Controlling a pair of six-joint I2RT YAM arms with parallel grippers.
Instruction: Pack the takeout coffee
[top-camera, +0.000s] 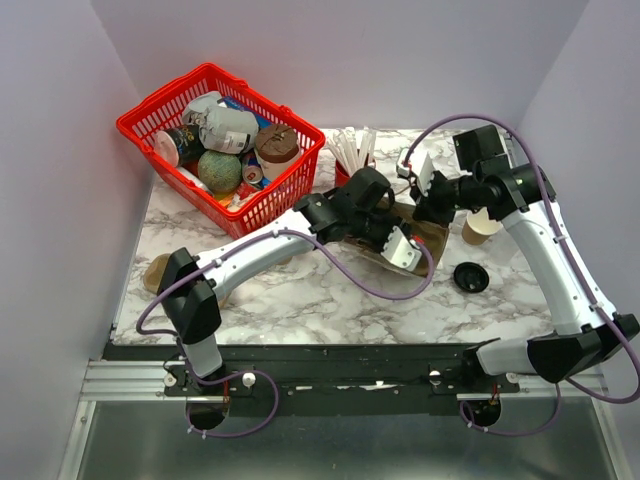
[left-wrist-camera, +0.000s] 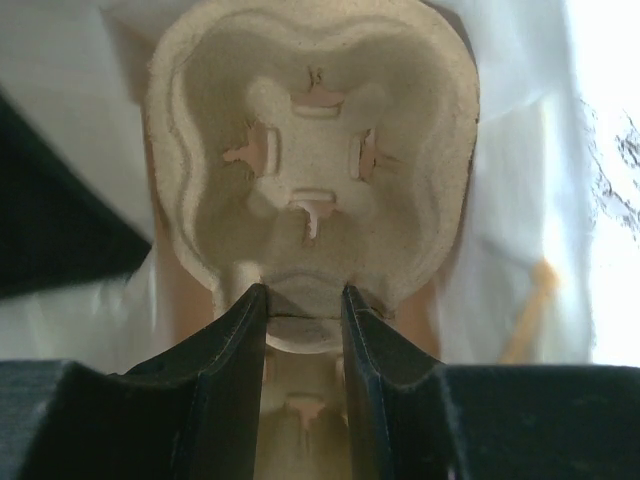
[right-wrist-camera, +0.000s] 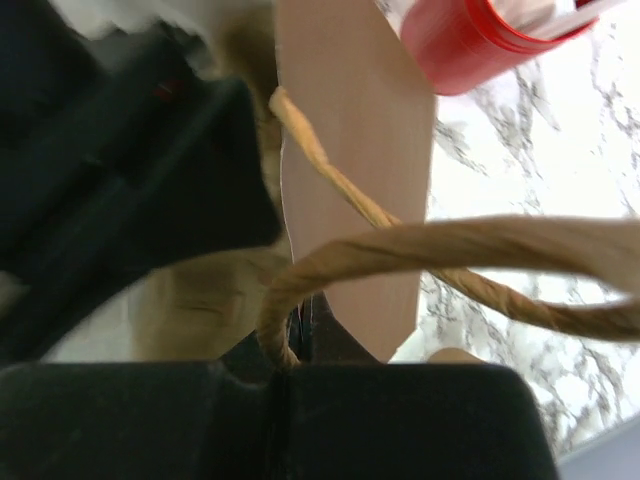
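The takeout coffee shows from above as the tan paper cup right of the bag. In the left wrist view my left gripper (left-wrist-camera: 305, 290) is shut on the rim of a pale pulp cup carrier (left-wrist-camera: 310, 130), which sits against the white inside of the brown paper bag (top-camera: 433, 248). From above, the left gripper (top-camera: 393, 235) reaches into that bag at the table's middle. My right gripper (top-camera: 426, 208) is shut on the bag's top edge (right-wrist-camera: 350, 150), and the twisted paper handle (right-wrist-camera: 450, 245) loops just in front of its closed fingers (right-wrist-camera: 312, 318).
The lidless tan paper cup (top-camera: 481, 227) and a loose black lid (top-camera: 470, 277) lie right of the bag. A red cup (right-wrist-camera: 470, 40) with white straws (top-camera: 350, 150) stands behind it. A red basket (top-camera: 150, 118) of groceries sits at the back left. A brown round object (top-camera: 155, 272) lies by the left arm.
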